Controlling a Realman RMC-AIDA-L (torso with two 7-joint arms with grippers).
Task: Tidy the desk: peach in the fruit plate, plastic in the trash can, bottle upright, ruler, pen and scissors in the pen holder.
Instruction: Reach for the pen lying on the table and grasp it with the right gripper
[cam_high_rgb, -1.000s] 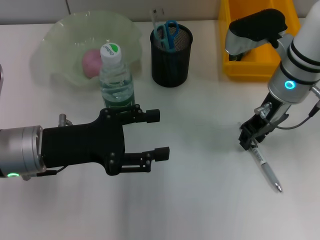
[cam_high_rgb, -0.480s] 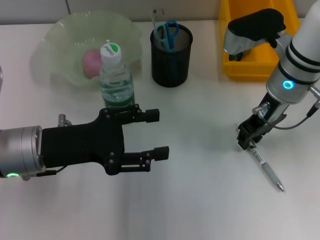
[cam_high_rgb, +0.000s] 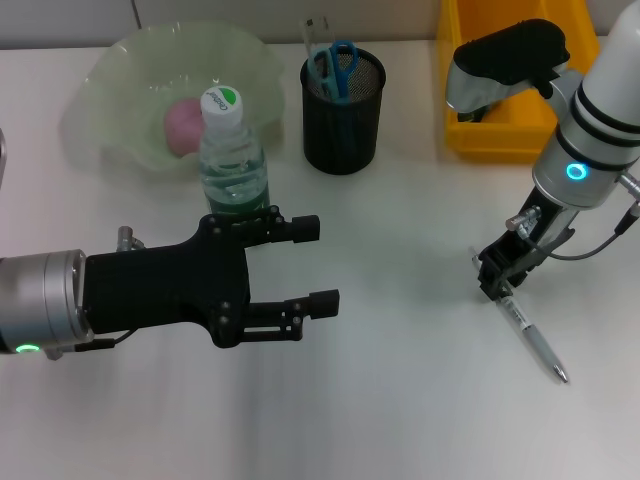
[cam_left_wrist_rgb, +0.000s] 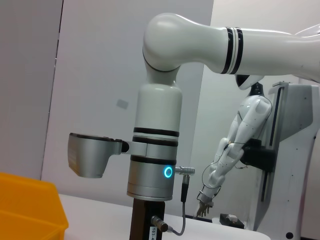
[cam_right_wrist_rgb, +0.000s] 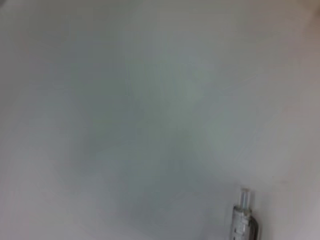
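The pen (cam_high_rgb: 530, 340) lies on the white desk at the right, and its end shows in the right wrist view (cam_right_wrist_rgb: 245, 220). My right gripper (cam_high_rgb: 497, 280) is low over the pen's upper end. My left gripper (cam_high_rgb: 315, 265) is open and empty, hovering just in front of the upright bottle (cam_high_rgb: 232, 150). The pink peach (cam_high_rgb: 180, 125) lies in the pale green fruit plate (cam_high_rgb: 120, 70). The blue scissors (cam_high_rgb: 340, 62) and the clear ruler (cam_high_rgb: 314, 35) stand in the black mesh pen holder (cam_high_rgb: 343, 110).
A yellow bin (cam_high_rgb: 495, 125) stands at the back right, behind the right arm; its corner shows in the left wrist view (cam_left_wrist_rgb: 25, 210). The left wrist view also shows the right arm (cam_left_wrist_rgb: 155, 150).
My right gripper has shifted very slightly at the pen's upper end, and the pen's tip has swung a little to the right. The left arm has not moved.
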